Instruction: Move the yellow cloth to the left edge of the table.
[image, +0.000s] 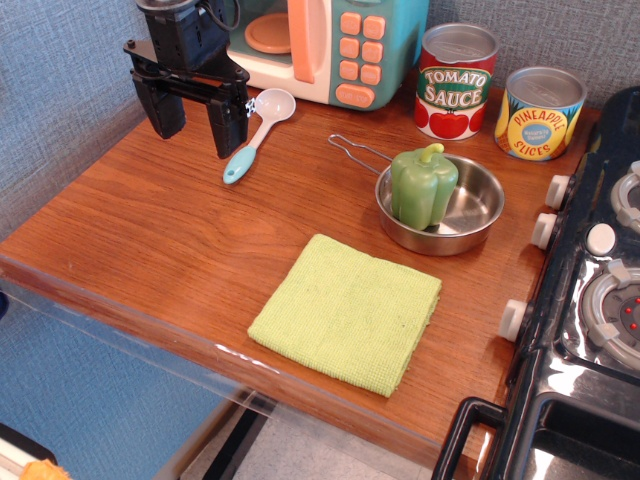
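Observation:
The yellow cloth (348, 312), a flat folded lime-green square, lies on the reddish-brown wooden table (170, 230) near its front edge, right of centre. My gripper (197, 126) hangs above the back left part of the table, well away from the cloth, up and to the left of it. Its two black fingers (166, 107) point down, spread apart, with nothing between them.
A steel pan (442, 207) holding a green bell pepper (423, 184) sits just behind the cloth. A white and blue spoon (256, 135) lies beside the gripper. A toy microwave (325, 45), two cans (455, 80) and a black toy stove (590, 290) line the back and right.

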